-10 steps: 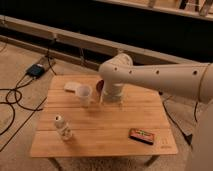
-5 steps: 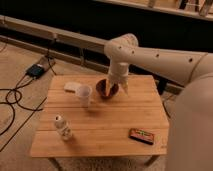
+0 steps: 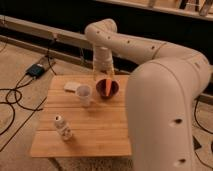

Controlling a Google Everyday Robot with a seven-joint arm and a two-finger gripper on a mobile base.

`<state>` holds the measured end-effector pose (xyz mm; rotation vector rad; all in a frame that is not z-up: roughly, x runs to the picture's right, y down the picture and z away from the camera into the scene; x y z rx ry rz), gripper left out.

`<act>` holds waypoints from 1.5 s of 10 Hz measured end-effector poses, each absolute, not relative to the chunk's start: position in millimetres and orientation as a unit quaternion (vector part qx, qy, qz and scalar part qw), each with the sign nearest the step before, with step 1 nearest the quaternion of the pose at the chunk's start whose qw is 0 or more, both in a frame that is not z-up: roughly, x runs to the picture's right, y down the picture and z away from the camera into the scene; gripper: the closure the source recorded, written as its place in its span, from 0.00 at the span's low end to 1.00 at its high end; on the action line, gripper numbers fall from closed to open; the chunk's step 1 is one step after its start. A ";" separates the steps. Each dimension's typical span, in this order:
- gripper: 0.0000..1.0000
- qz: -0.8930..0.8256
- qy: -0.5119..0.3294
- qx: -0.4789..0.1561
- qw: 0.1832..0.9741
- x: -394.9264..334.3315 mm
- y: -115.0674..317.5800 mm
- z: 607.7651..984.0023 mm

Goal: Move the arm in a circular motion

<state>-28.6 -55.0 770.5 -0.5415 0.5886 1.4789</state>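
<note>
Wooden table (image 3: 100,131) sits on a speckled floor. We see the gripper (image 3: 103,75) at its far edge, finger state unclear, high above a red bowl (image 3: 107,88). Left of it: white cup (image 3: 83,94), further small bottle (image 3: 62,127). The arm (image 3: 150,65) fills the right.

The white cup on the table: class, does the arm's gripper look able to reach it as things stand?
Probably yes. The gripper hangs well above the dark bowl, and the white cup stands close beside that bowl with nothing over it.
</note>
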 end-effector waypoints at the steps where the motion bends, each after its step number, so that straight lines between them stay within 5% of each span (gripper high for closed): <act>1: 0.35 0.642 0.264 -0.245 0.676 -51.1 -56.1 778.8; 8: 0.35 0.578 0.263 -0.282 0.720 -164.0 2.9 781.3; 15: 0.35 0.610 0.264 -0.318 0.676 -105.6 97.2 741.3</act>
